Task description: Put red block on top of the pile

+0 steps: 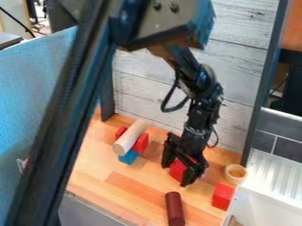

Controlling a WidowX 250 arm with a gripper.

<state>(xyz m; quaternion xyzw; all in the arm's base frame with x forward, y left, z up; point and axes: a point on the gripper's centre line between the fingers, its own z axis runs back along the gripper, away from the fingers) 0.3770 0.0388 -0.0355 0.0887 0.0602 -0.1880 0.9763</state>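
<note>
The black gripper (177,173) hangs low over the wooden surface right of centre, its fingers on either side of a red block (177,170), which fills the gap between them. To its left stands the pile: a pale wooden cylinder (131,137) lies slanted across the top, with red pieces (141,143) beneath it and a blue block (128,157) at the bottom front. The gripper and its block are apart from the pile. Another red block (223,196) rests at the lower right.
A dark red cylinder (175,209) lies near the front edge. A small pale round piece (236,174) sits at the right, beside a white ridged rack (276,174). Behind the work surface (126,183) rises a grey plank wall (138,95).
</note>
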